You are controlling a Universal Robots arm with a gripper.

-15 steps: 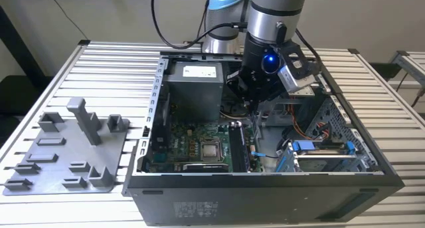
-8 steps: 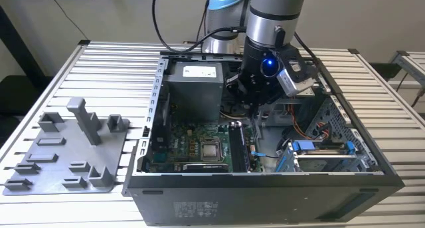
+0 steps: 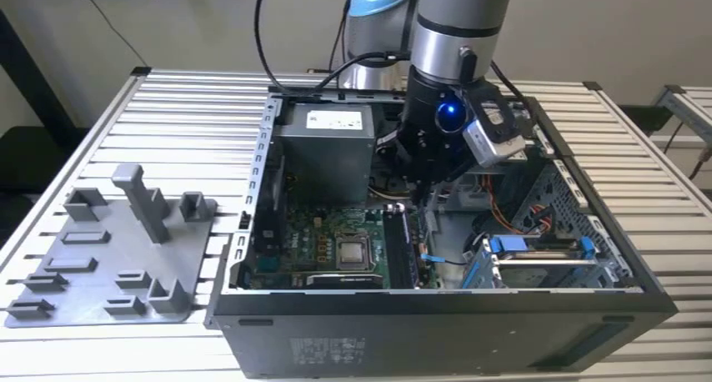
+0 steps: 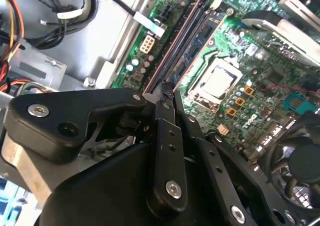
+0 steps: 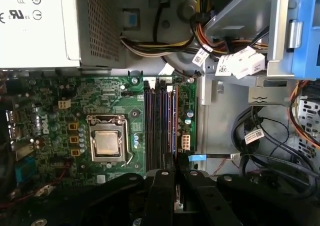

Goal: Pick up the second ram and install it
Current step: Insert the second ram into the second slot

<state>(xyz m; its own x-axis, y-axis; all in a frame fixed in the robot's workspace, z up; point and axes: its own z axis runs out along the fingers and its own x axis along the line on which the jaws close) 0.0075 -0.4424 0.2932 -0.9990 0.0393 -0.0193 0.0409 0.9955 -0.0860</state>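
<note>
My gripper (image 3: 426, 200) reaches down into the open computer case, over the row of long black sockets on the green motherboard (image 3: 312, 248). In both wrist views its fingers (image 5: 161, 186) stand close together at one end of that row. The second ram (image 5: 175, 121), a thin dark stick with a reddish edge, is held on edge above the sockets. Its near end runs into the narrow gap between the fingers. In the second wrist view the stick (image 4: 194, 45) stretches away from the fingertips (image 4: 166, 91) and shows its chips.
The processor (image 5: 107, 142) sits beside the sockets. A grey power supply (image 3: 323, 140) fills the case's far end, with cable bundles (image 5: 260, 136) and a blue drive cage (image 3: 534, 253) at the exterior view's right. A grey plastic tray (image 3: 112, 265) with blocks lies outside the case.
</note>
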